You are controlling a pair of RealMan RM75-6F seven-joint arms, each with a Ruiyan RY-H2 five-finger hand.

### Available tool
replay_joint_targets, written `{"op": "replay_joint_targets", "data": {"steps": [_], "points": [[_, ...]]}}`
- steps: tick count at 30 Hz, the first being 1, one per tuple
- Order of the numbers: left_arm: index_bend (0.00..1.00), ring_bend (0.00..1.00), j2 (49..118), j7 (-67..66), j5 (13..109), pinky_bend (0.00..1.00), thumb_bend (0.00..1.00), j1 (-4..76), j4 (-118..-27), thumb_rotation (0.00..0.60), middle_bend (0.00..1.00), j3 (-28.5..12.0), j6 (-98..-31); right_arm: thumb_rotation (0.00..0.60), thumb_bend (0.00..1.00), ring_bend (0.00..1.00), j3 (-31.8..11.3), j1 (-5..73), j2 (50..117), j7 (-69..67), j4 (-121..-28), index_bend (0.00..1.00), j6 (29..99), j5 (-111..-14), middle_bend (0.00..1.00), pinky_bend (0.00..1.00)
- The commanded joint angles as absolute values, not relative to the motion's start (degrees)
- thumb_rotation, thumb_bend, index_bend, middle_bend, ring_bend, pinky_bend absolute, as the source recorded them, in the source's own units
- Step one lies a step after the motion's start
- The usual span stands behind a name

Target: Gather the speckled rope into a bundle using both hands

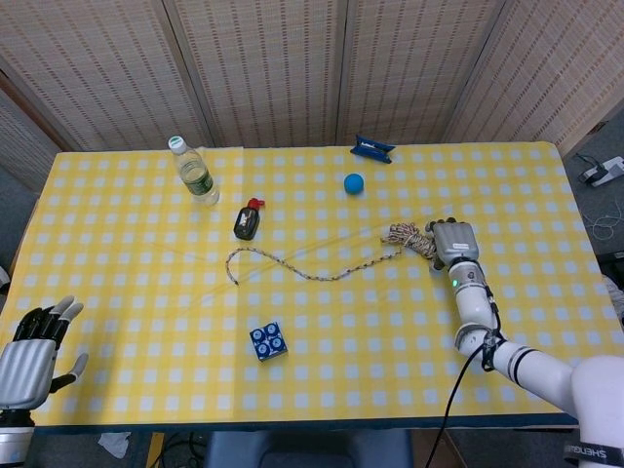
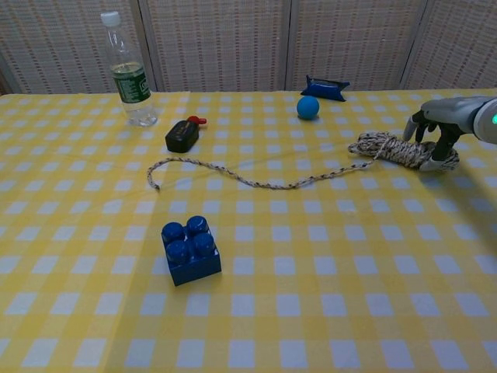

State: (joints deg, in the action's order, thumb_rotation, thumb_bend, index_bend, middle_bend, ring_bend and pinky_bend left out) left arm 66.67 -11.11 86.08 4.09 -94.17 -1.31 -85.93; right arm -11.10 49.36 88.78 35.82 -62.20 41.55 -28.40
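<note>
Speckled rope [image 2: 326,175]: coiled end lay at table's right, loose tail trailing leftward; right hand [image 2: 436,134] rested over coil, fingers curled down onto it, grasp unconfirmed; left hand [image 1: 29,356] idle, fingers spread, empty; advice: pin coil firmly, draw tail in gradually.

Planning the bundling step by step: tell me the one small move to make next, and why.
Probably close the right hand on the coiled end of the speckled rope. Its fingers already drape over that end of the coil, while the loose tail trails away toward the black bottle. The left hand waits open at the near table edge, far from the rope, so securing the coil looks like the first step.
</note>
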Motion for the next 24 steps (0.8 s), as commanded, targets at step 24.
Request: {"op": "replay_joint_targets", "data": {"steps": [24], "points": [[0.2,0.13,67.4,-9.7,85.8,0.09,0.32,3.7,-92.5,0.6,0.13,-1.1,-85.9,0.6,0.37,0.33,-9.9,51.9,92.8,35.8,-60.5,0.46,43.3,-30.3,0.43,0.41]]}}
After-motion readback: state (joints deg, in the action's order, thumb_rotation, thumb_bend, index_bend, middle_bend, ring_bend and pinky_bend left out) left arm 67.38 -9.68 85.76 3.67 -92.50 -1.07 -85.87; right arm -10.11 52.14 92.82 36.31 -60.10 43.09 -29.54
